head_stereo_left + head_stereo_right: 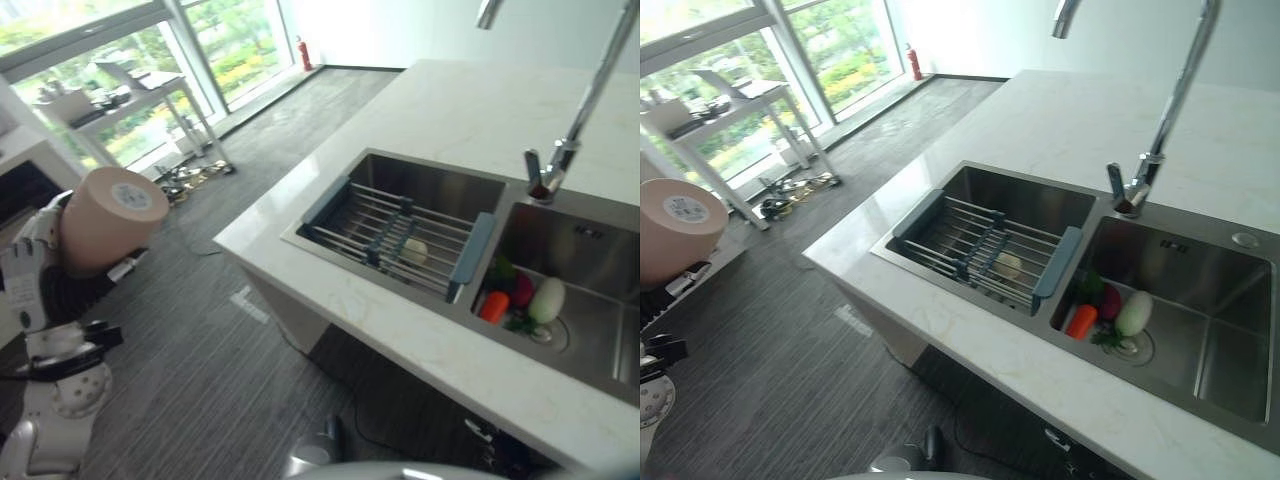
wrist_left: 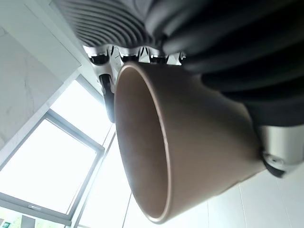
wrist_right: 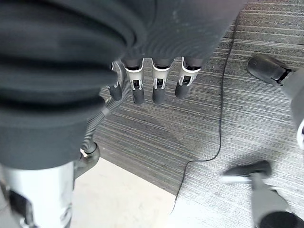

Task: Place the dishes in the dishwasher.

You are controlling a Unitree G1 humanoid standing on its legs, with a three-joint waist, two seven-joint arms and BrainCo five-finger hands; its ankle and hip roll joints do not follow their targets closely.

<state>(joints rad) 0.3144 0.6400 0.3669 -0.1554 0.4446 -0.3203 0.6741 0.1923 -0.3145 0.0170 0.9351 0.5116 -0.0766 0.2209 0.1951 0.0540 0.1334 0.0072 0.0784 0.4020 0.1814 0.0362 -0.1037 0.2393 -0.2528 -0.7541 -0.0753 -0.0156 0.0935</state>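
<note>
A blue-ended wire rack spans one sink basin; vegetables lie in the other.

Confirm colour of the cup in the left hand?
Pinkish-tan cup, held in the left hand; clearest in the left wrist view.

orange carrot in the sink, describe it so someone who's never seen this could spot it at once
Start at the steel double sink set in the white marble counter, and look in the basin under the tall tap. By its near wall lies a small vegetable pile; the orange carrot is the only orange piece, beside a white radish.
</note>
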